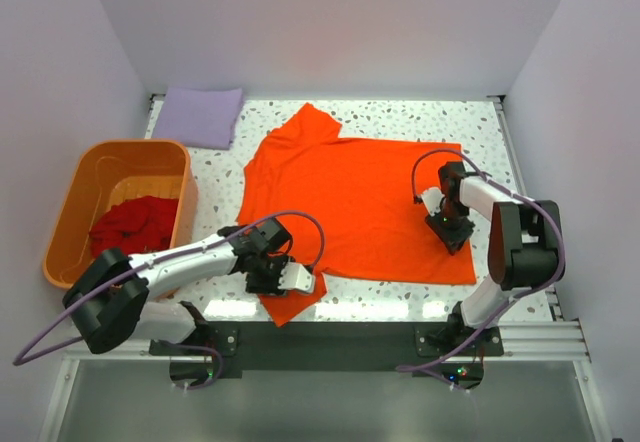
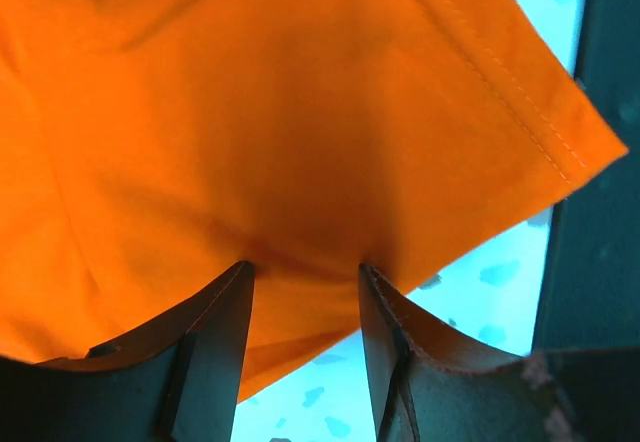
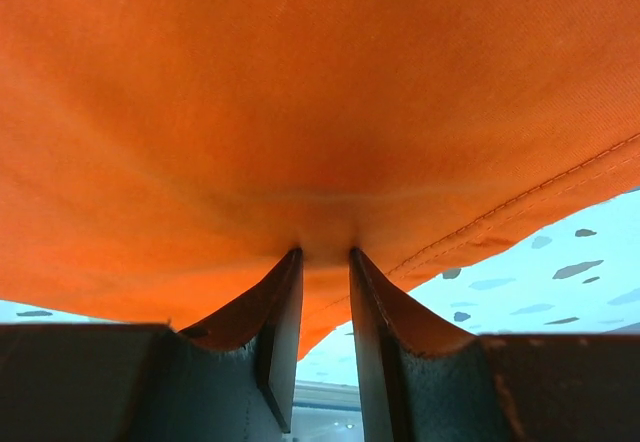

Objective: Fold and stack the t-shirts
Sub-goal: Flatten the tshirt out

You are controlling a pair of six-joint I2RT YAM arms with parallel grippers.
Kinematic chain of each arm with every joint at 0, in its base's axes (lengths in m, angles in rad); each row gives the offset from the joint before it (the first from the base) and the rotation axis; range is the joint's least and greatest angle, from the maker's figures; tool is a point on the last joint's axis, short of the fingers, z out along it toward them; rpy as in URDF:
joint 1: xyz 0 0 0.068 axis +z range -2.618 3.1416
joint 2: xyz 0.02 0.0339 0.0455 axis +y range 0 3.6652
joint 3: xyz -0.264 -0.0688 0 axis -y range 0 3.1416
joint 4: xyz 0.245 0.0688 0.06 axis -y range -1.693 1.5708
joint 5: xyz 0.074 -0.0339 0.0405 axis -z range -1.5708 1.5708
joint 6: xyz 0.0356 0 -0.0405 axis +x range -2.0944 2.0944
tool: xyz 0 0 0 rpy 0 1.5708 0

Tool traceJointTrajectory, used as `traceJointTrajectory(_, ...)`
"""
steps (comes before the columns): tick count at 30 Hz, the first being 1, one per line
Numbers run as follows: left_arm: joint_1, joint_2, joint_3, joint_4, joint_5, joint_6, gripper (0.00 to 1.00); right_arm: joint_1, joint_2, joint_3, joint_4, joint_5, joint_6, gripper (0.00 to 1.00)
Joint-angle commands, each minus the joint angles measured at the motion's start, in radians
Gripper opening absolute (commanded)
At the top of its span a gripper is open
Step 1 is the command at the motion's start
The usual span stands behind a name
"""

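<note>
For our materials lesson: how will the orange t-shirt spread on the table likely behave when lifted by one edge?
Probably floppy: the orange t-shirt puckers below the grippers. Likely light: thin cloth with a stitched hem, lying flat. It should sag rather than hold shape.

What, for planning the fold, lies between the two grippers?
Only the orange t-shirt, spread out from left gripper to right gripper; the top view shows it.

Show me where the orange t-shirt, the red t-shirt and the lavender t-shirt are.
orange t-shirt [image 1: 350, 202], top external view, middle of its spread body
red t-shirt [image 1: 135, 224], top external view, middle of the crumpled heap
lavender t-shirt [image 1: 200, 116], top external view, centre of the folded cloth
</note>
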Motion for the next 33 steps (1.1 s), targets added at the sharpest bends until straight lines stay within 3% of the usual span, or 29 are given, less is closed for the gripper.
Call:
traceJointTrajectory(1, -0.022, -0.026, -0.037, -0.131, -0.022, 0.137, 0.5, 0.0, 0.027, 0.023, 0.028, 0.052, -0.025, 0.29)
traceJointTrajectory(7, -0.021, -0.084, 0.001, -0.229, -0.003, 0.234, 0.47, 0.0, 0.011, 0.046, 0.002, 0.04, -0.034, 0.29)
traceJointTrajectory(15, -0.004, -0.059, 0.154, -0.135, 0.073, 0.104, 0.48, 0.0, -0.049, 0.073, -0.048, -0.009, -0.048, 0.29)
traceJointTrajectory(21, 0.153, 0.007, 0.24, -0.079, 0.113, 0.053, 0.49, 0.0, -0.126, 0.124, -0.119, -0.045, -0.046, 0.31)
traceJointTrajectory(26, 0.213, 0.041, 0.204, -0.015, 0.048, 0.065, 0.5, 0.0, -0.169, 0.143, -0.165, -0.08, -0.048, 0.31)
traceJointTrajectory(33, 0.22, 0.095, 0.125, -0.01, 0.042, 0.07, 0.5, 0.0, -0.149, 0.028, -0.11, -0.057, -0.052, 0.31)
